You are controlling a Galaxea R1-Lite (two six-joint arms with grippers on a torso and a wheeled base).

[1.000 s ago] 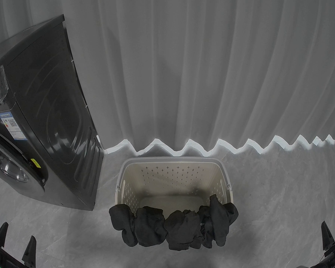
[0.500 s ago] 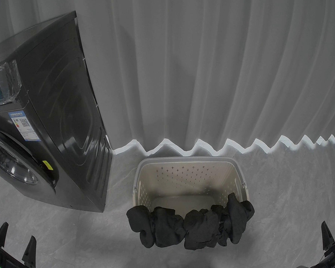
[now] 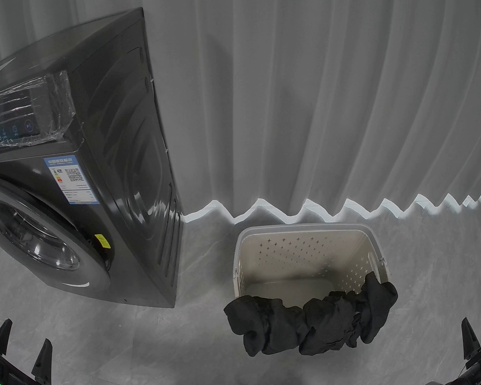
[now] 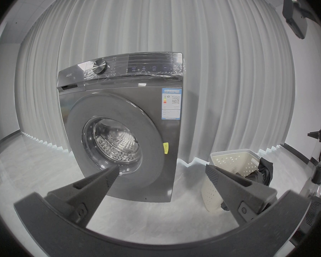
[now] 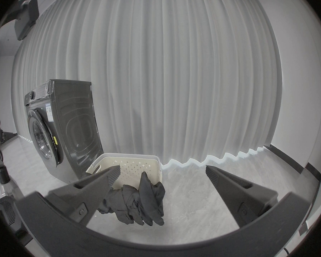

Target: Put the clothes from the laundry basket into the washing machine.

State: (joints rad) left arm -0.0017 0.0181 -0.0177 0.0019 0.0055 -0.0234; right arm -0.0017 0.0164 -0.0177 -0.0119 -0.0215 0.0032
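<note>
One washing machine [image 3: 117, 161]; one laundry basket [image 3: 310, 227]; one clothes bundle [image 3: 310, 322]; left pincer [image 4: 162, 167], right pincer [image 5: 163, 167]: two

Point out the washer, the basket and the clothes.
washer [image 3: 35, 236], head view, on the round door window.
basket [image 3: 304, 252], head view, on the far inner wall.
clothes [image 3: 304, 324], head view, on the bundle's middle, draped over the near rim.

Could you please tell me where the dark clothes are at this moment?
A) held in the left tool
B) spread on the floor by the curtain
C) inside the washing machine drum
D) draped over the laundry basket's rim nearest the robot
D: the dark clothes hang bunched over the near rim of the laundry basket.
</note>
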